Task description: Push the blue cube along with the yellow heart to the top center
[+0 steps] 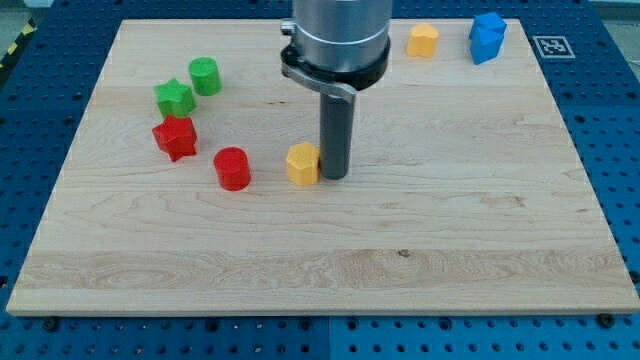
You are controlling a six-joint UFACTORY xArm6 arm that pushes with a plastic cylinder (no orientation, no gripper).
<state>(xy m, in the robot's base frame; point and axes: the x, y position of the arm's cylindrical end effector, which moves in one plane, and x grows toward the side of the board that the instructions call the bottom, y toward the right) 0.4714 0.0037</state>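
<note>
The blue cube sits near the board's top right corner. The yellow heart lies just to its left, a small gap apart, along the top edge. My tip rests on the board near the middle, far below and to the left of both. It stands against the right side of a second yellow block, which looks hexagonal. The arm's grey body hides part of the board's top centre.
On the left are a green cylinder, a green star, a red star and a red cylinder. The wooden board lies on a blue perforated table. A marker tag sits off the top right corner.
</note>
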